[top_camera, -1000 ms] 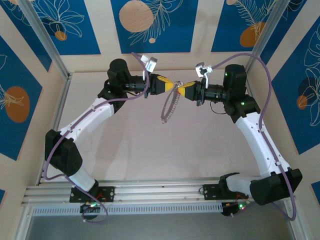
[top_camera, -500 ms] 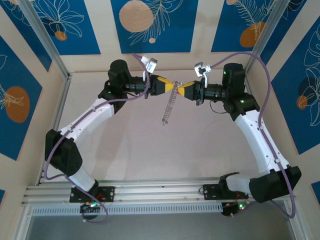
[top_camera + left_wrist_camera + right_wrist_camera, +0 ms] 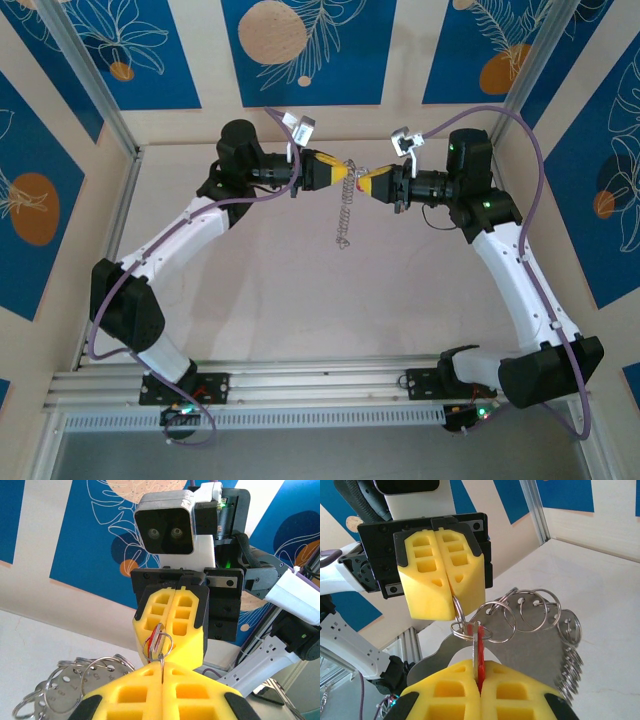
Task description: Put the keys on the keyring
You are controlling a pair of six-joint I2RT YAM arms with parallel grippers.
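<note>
High over the table my two grippers meet tip to tip. My left gripper (image 3: 346, 171) (image 3: 162, 669) is shut on a small split ring (image 3: 458, 611) belonging to the keyring (image 3: 345, 215). The keyring, a flat grey hoop edged with several small rings (image 3: 535, 630) (image 3: 70, 687), hangs below the jaws. My right gripper (image 3: 365, 183) (image 3: 480, 674) is shut on the key (image 3: 480, 652), red with a thin pale metal blade. The key's tip (image 3: 156, 639) pokes through the small ring (image 3: 158, 646) held by the left fingers.
Pale tabletop (image 3: 270, 290) lies below the hanging keyring. Aluminium rails (image 3: 300, 385) run along the near edge, with a post (image 3: 90, 80) at the back left. Blue patterned walls (image 3: 300, 50) close the back and sides.
The hanging keyring has turned from a broad loop to nearly edge-on and swung slightly right. Both gripper tips have stayed in place, still joined.
</note>
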